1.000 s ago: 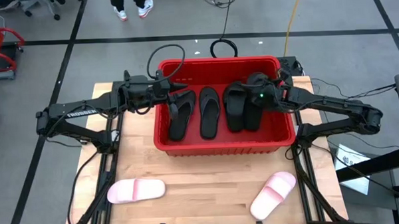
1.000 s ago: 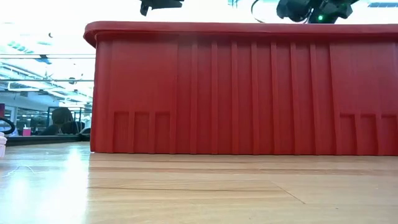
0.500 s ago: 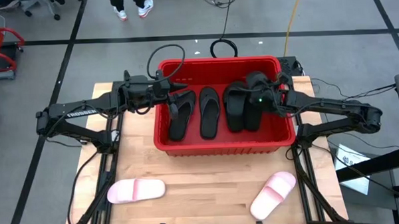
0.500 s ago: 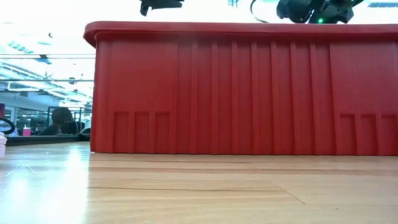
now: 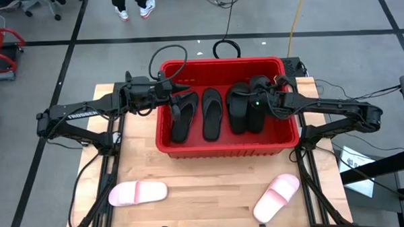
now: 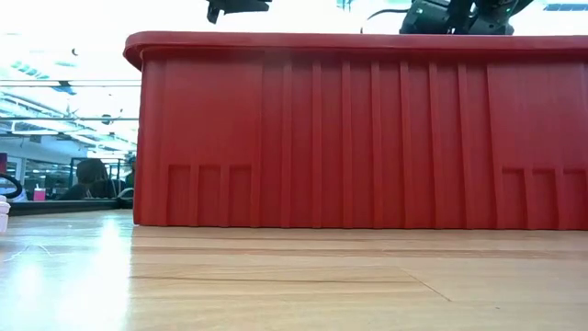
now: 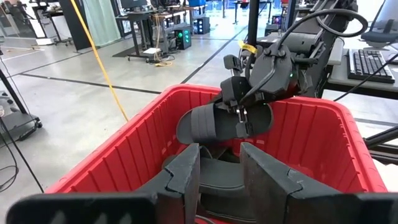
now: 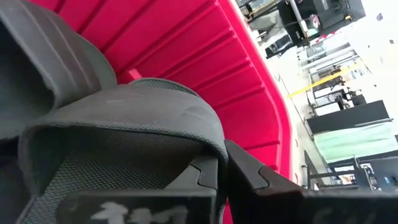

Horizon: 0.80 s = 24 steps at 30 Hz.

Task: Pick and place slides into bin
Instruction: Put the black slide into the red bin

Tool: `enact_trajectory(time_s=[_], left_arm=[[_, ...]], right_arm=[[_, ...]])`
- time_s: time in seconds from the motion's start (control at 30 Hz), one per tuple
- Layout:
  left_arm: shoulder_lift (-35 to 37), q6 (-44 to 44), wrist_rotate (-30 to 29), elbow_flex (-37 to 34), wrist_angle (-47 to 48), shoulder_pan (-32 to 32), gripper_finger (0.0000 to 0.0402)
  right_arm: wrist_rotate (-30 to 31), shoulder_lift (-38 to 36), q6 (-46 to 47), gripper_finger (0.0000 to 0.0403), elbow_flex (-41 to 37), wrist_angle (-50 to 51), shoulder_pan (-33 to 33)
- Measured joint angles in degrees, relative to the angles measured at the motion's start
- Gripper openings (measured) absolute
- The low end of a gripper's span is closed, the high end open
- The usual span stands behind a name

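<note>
The red bin (image 5: 161, 138) stands mid-table with black slides (image 5: 211, 113) lying side by side on its floor. My right gripper (image 5: 254, 105) reaches in from the bin's right side, shut on one more black slide (image 7: 211, 123) with a wide strap, above the bin's right half. My left gripper (image 7: 219, 177) hangs open over the bin's left half with nothing between its fingers. Two pale pink slides (image 5: 137, 192) (image 5: 276, 197) lie flat on the table in front of the bin. In the low view only the bin's near wall (image 6: 367, 129) and the tops of both grippers show. My right gripper pinches the black slide's wide strap (image 8: 208, 146) at its edge between the two fingers (image 7: 241, 121). The fingers slant down from the table's right side. The slide hangs tilted inside the bin's rim, above the slides on the floor; whether it touches them I cannot tell.
Bare tabletop (image 5: 211, 180) lies between the bin and the pink slides. Cables (image 5: 223, 49) hang behind the bin's far wall. A person's feet (image 5: 134, 9) show on the floor beyond the table.
My right gripper has sunk a little, carrying the black slide with it, still shut on the strap.
</note>
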<state>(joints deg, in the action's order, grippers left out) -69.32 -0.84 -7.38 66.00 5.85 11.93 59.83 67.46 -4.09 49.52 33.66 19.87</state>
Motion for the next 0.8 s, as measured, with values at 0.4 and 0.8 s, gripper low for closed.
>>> enact_trajectory(time_s=[0.4, 0.8], left_arm=[[0.00, -0.21, 0.00, 0.00, 0.00, 0.01, 0.0118], [0.00, -0.39, 0.00, 0.00, 0.02, 0.02, 0.0118]], right_arm=[[-6.69, -0.07, 1.53, 0.0011, 0.00, 1.96, -0.08], [-7.39, -0.02, 1.91, 0.0051, 0.00, 2.62, -0.08]])
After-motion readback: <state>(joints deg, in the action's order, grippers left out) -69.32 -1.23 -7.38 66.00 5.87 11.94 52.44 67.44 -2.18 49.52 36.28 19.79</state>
